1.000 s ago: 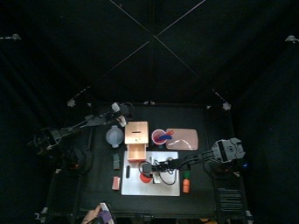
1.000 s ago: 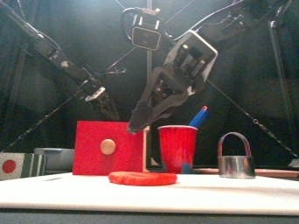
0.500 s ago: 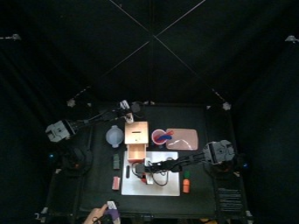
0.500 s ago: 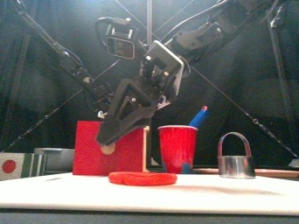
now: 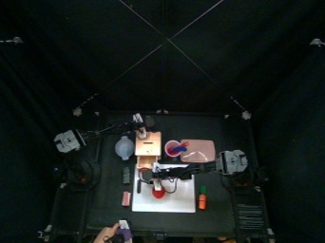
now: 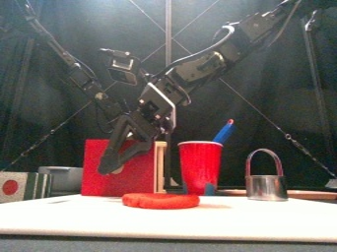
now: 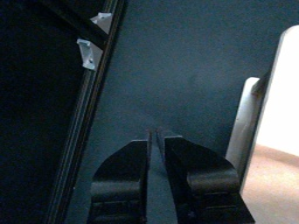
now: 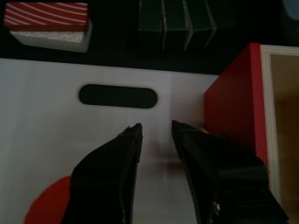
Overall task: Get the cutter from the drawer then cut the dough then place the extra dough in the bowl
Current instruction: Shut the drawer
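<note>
**While the cutter (image 6: pixel 266 186) stands out beside the red cup (image 6: pixel 200 167), the right gripper (image 8: pixel 156 129) hangs at the red drawer front (image 6: pixel 95 162)**

Over the white cutting board (image 6: pixel 263 219) the right arm reaches across from its side. Its jaws are a narrow gap apart and hold nothing, with the tips just before the front of the wooden box (image 5: pixel 148 144). Judging by that, the drawer is the step in hand, though the cutter is already on the table, upright, to the right of the cup. To do it well, the jaws should square up to the front and meet it at the knob, which is hidden behind them. They should then push the open drawer shut, straight along the box's length so the box does not slide. The tips must keep above the dough (image 6: pixel 160 201), which lies flat on the board just in front of the drawer. The left gripper (image 7: pixel 156 134), jaws pressed together on nothing, rests over bare table at the left.

What lies in the open drawer cannot be told. The pink tray (image 5: pixel 203 150), right of the box, looks bare but for its left end. The cup stands on or against it there; which, I cannot tell. The blue-grey bowl (image 5: pixel 124 147), left of the box, shows nothing inside. The cup holds a blue knife (image 6: pixel 224 129); a red one I cannot make out. Off the board's left edge, past its grip hole, lie a sushi roll (image 8: pixel 176 17) and a red-striped toy (image 8: pixel 47 16).
</note>
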You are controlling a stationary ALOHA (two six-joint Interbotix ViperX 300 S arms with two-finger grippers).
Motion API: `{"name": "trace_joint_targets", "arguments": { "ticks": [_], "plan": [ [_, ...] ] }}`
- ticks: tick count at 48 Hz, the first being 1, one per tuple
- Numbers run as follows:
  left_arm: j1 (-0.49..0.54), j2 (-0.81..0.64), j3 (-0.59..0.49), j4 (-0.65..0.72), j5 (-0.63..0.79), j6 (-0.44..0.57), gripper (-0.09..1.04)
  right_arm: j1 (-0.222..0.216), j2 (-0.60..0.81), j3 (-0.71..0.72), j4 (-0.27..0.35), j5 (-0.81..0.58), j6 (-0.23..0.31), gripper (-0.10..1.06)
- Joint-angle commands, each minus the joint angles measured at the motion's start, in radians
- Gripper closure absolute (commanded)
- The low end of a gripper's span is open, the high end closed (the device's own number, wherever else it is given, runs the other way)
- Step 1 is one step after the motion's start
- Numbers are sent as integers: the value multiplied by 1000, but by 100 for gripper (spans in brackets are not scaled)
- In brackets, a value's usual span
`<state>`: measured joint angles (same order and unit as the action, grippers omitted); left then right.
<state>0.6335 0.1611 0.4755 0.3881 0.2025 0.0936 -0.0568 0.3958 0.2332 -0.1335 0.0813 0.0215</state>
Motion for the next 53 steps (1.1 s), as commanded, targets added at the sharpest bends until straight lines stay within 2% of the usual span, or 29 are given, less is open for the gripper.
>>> {"name": "trace_joint_targets", "arguments": {
  "ticks": [1, 16, 23, 28, 35, 41, 53],
  "plan": [
    [-3, -6, -17, 2, -5, 3, 37, -35, -21, -23, -20, -3, -3, 23],
    [-8, -6, -17, -6, -5, 2, 37, -115, -20, -41, -89, -3, -3, 23],
    [-8, -6, -18, -8, -5, 2, 37, -118, -20, -54, -94, -3, -3, 23],
    [-8, -18, -21, -8, -5, 0, 37, -101, -34, -54, -86, -2, 2, 23],
    [-3, -48, -46, -8, 0, -6, 37, -8, -71, -51, -51, 21, 2, 23],
    [-3, -81, -64, -11, -3, -5, 37, 41, -126, -35, -6, 67, 0, 23],
    [-8, -172, -51, -60, -25, -8, 37, 57, -344, 141, 28, 195, 2, 23]
  ]
}}
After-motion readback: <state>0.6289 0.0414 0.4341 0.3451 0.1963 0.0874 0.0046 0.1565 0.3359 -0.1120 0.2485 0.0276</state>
